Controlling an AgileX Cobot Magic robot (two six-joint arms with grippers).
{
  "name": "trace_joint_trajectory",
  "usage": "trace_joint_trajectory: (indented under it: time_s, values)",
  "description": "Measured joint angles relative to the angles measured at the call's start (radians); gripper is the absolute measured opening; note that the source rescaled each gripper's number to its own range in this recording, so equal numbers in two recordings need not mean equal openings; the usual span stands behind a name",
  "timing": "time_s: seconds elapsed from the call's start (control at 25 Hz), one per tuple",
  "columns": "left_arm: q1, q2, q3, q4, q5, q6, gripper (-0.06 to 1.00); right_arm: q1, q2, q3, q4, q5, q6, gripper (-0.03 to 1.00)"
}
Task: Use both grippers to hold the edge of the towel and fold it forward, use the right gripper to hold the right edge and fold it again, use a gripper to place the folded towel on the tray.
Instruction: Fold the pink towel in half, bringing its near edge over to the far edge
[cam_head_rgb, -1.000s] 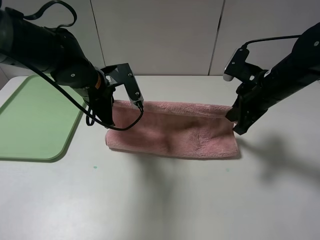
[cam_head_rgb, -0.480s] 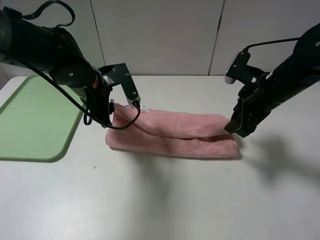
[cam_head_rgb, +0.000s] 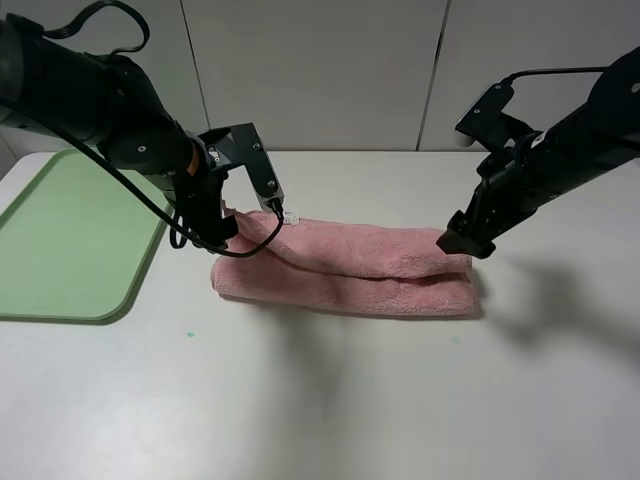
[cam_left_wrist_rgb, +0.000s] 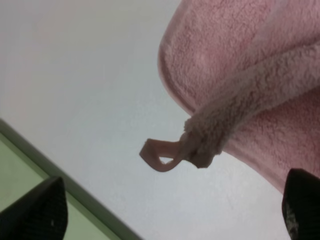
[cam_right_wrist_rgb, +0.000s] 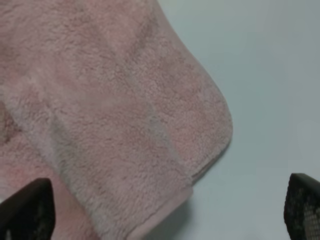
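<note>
**Two arms, one towel, one tray**

One pink towel (cam_head_rgb: 345, 268) lies on the white table (cam_head_rgb: 320, 400), folded into a long double-layered band. One small white label (cam_head_rgb: 291, 216) shows on its far hem near the left end. One pink loop (cam_left_wrist_rgb: 159, 154) sticks out from a corner, seen in the left wrist view. One light-green tray (cam_head_rgb: 70, 240) sits to the left of the towel, apart from it, with nothing on it.

Two black arms reach down from the far side, one to each end of the towel. The left arm bends sharply at the wrist, and the left fingers (cam_head_rgb: 220, 232) point down just beside the towel's left end. In the left wrist view these fingers (cam_left_wrist_rgb: 40, 212) stand wide apart, released, with the looped corner lying free past them. The right arm slants in from the right, and the right fingers (cam_head_rgb: 458, 243) sit low over the towel's right end. They (cam_right_wrist_rgb: 27, 207) too are spread wide and grasp nothing, with the towel's rounded right corner lying flat beneath them.
</note>
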Motion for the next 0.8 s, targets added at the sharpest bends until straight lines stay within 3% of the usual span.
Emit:
trace_joint_trajectory:
  time_s: [0.4, 0.6, 0.8]
  values:
    - [0.0, 0.0, 0.0, 0.001, -0.003, -0.079, 0.85, 0.0, 0.0, 0.0, 0.0, 0.056, 0.014, 1.0]
    - [0.0, 0.0, 0.0, 0.001, 0.012, -0.137, 0.96, 0.0, 0.0, 0.0, 0.0, 0.059, 0.014, 1.0]
    - [0.0, 0.0, 0.0, 0.001, 0.004, -0.154, 0.99, 0.0, 0.0, 0.0, 0.006, 0.059, 0.014, 1.0]
